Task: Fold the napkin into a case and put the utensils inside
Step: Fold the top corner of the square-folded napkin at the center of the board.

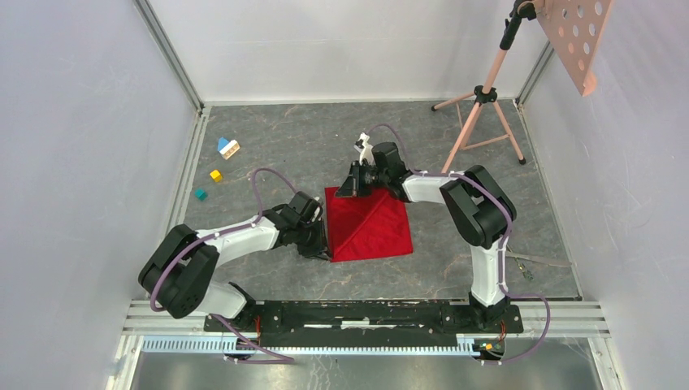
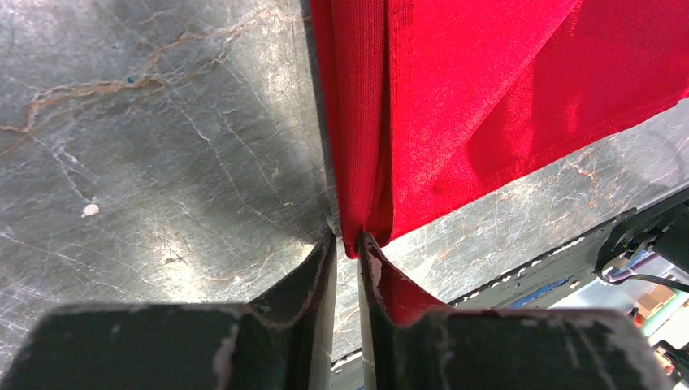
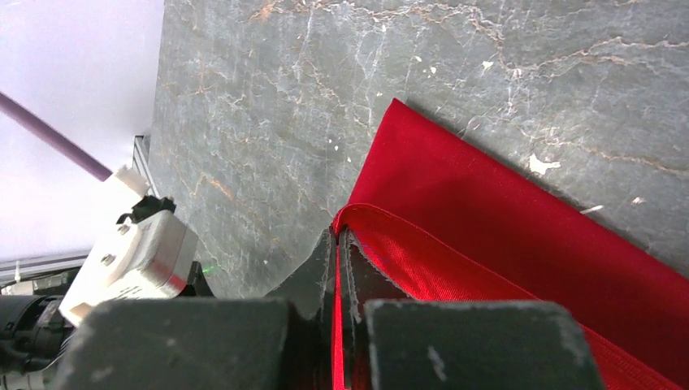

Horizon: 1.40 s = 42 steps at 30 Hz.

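1. Top external view: the napkin (image 1: pixel 370 223) lies roughly square on the grey marbled bench (image 1: pixel 268 130), about midway between the two arms, with a diagonal crease running across it from its near-left corner.
2. The right end effector (image 1: pixel 351 188) is at the napkin's far-left corner, and the left end effector (image 1: pixel 325 249) is at its near-left corner.
3. Right wrist view: the fingers are pressed together with a thin line of red cloth clamped between them. The pinched part is a folded upper edge raised off the bench, while a lower layer of the napkin lies flat beneath it.
4. Left wrist view: the fingers stand only a narrow slit apart. A bunched, folded edge of the napkin comes down to the fingertips (image 2: pixel 370 252), and its point sits in the slit. I cannot tell whether the cloth is gripped or only touched.
5. Three small toy blocks (image 1: pixel 215 175) sit on the bench well to the left of the napkin, and a pink tripod stand (image 1: pixel 485 97) is at the far right.
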Motion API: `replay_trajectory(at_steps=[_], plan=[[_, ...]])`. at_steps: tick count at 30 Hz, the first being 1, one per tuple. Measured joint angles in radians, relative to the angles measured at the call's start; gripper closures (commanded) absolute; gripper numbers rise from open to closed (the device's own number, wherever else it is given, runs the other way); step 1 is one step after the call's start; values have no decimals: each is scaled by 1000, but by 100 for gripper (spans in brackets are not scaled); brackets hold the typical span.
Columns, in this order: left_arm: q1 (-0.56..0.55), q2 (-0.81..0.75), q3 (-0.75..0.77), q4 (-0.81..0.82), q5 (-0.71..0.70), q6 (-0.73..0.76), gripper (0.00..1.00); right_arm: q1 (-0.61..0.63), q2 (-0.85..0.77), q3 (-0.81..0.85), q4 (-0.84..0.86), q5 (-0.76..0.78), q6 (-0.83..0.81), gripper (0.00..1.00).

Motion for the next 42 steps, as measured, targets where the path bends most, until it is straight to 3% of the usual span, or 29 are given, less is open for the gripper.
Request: replay_trajectory(at_steps=[25,38,42], plan=[[1,7,-14,47,21,0,81,0,122,100,5,-3,18,100],[1,6,-16,49,21,-1,82,0,163,129,6,-11,22,90],[1,5,-16,49,21,-2,78,0,180,142,5,-11,21,87]])
